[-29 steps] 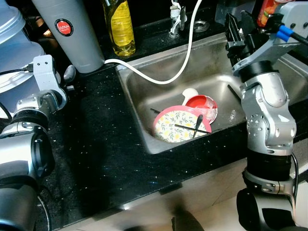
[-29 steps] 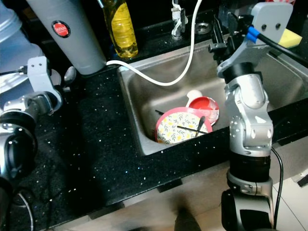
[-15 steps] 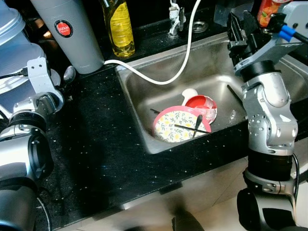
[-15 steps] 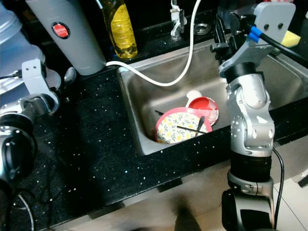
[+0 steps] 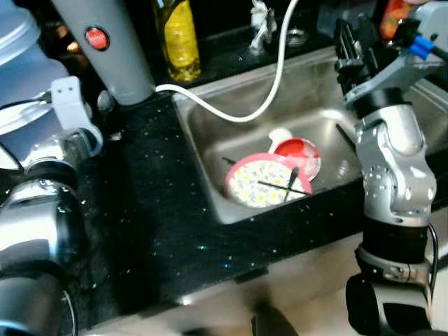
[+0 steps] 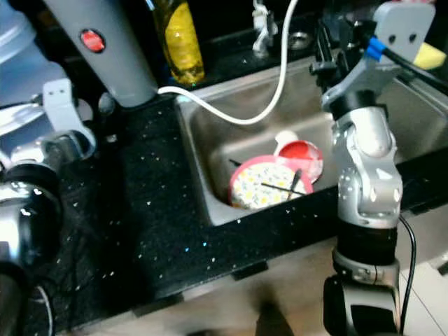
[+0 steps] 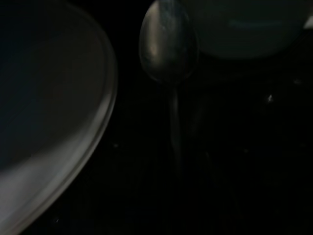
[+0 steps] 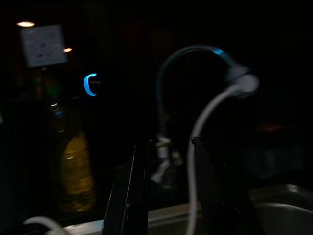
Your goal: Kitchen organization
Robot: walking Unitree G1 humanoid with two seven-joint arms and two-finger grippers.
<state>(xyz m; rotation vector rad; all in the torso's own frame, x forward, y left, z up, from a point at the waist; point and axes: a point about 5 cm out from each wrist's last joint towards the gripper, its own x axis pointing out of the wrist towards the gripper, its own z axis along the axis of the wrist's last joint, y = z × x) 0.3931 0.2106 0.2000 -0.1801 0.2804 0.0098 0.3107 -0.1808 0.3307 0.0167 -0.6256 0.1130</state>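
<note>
Below, floral plate (image 5: 262, 183) in sink (image 5: 231, 129), right end effector (image 8: 168, 147) raised behind, fingers spread

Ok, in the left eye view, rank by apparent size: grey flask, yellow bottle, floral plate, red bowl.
1. grey flask, cut off by the frame's top edge
2. floral plate and yellow bottle look close; unsure, the bottle is also cut off
3. red bowl

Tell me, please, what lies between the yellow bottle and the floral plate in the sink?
In the left eye view, a white hose curves between the yellow bottle and the floral plate, over the bare steel of the sink.
</note>
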